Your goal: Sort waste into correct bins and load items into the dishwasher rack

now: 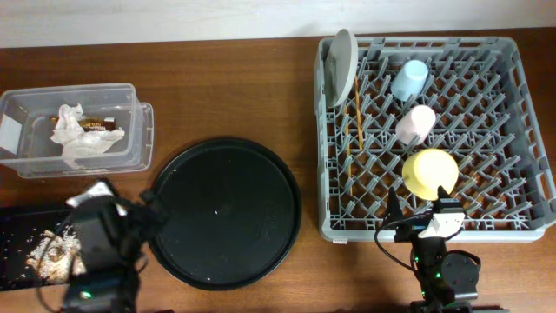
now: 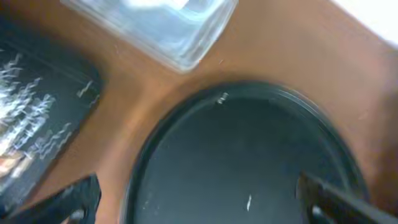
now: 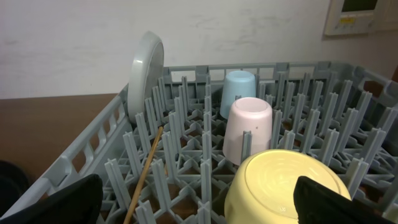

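Note:
In the grey dishwasher rack a white-grey plate stands on edge beside the wooden chopsticks. A blue cup, a pink cup and a yellow bowl lie upside down there. The clear tub holds crumpled tissue. Crumbs lie on the flat black tray. My left gripper hangs open and empty over the round tray's left rim. At the rack's near edge my right gripper is open, the bowl just ahead of it.
A large round black tray lies between the bins and the rack, with a few white specks on it. Bare brown table shows behind it. A pale wall runs along the far edge.

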Tool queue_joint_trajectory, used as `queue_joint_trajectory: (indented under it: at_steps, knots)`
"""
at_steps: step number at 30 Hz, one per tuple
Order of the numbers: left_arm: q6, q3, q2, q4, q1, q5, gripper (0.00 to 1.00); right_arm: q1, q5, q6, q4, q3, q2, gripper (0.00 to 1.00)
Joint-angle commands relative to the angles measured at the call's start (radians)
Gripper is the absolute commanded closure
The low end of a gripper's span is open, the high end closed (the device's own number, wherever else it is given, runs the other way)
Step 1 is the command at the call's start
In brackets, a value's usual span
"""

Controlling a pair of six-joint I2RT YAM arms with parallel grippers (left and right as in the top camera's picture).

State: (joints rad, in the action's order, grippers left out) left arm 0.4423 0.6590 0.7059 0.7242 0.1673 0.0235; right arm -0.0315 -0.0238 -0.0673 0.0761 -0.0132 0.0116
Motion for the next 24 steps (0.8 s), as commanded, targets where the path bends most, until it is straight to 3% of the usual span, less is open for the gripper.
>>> queue_joint_trajectory:
  at_steps: [1,5,13,16,18,20,23,24]
  knots:
    - [-0.051,-0.206,-0.107,-0.09,-0.061,-0.035,0.01,0.005,-0.011,0.008,0.003,0.008,-0.008,0.02]
    - [-0.051,-0.346,-0.245,-0.153,-0.063,-0.035,0.01,0.005,-0.011,0.008,0.003,0.008,-0.008,0.02]
    - [-0.056,-0.521,-0.696,-0.296,-0.063,-0.049,0.01,0.005,-0.011,0.008,0.003,0.008,-0.008,0.02]
    - [-0.201,-0.597,-0.701,-0.555,-0.082,-0.119,0.01,0.005,-0.011,0.008,0.003,0.008,-0.008,0.02]
    - [-0.217,-0.645,-0.701,-0.681,-0.1,-0.125,0.01,0.005,-0.011,0.008,0.003,0.008,-0.008,0.02]
    - [-0.269,-0.65,-0.701,-0.686,-0.113,-0.113,0.01,0.005,-0.011,0.008,0.003,0.008,-0.008,0.02]
    - [-0.493,-0.65,-0.701,-0.649,-0.132,-0.109,0.01,0.005,-0.011,0.008,0.003,0.008,-0.008,0.02]
    - [-0.516,-0.65,-0.701,-0.649,-0.132,-0.109,0.01,0.005,-0.011,0.008,0.003,0.008,-0.008,0.02]
